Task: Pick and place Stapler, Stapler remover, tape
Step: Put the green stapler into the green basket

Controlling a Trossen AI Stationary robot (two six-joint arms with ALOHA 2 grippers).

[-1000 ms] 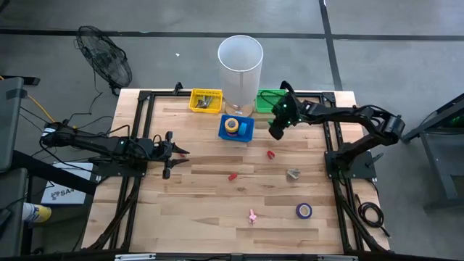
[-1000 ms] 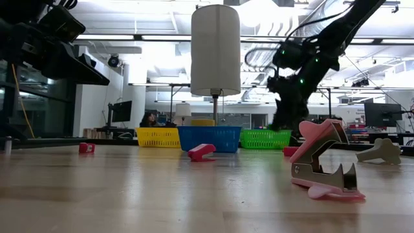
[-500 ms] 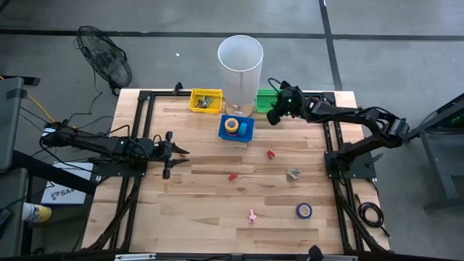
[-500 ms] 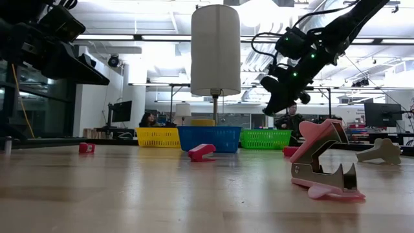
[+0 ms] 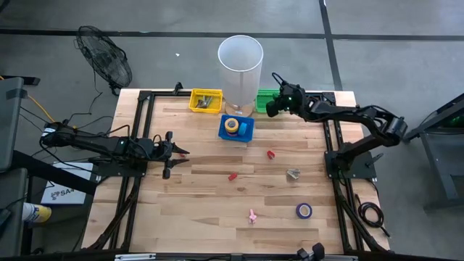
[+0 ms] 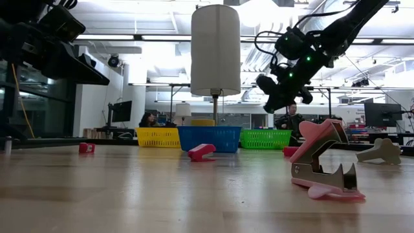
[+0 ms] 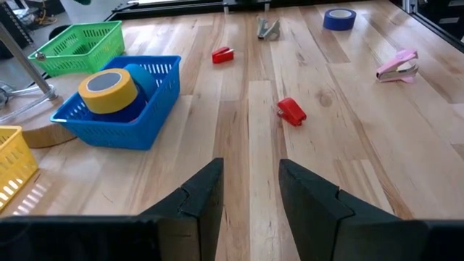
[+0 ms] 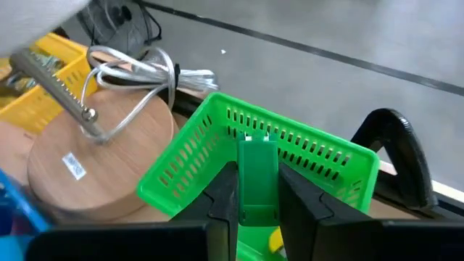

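Wooden worktable (image 5: 196, 196): the right gripper (image 8: 250, 190) hangs above the green basket (image 8: 210, 145), fingers clamped on a green stapler (image 8: 257, 181); the left gripper (image 7: 250, 190) rests partly open, holding nothing.

Bright, even overhead light; backlit glare.

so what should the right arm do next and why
Probably open and release. The right gripper holds a green stapler above the green basket, so it looks placed for a drop. The left gripper waits over bare table.
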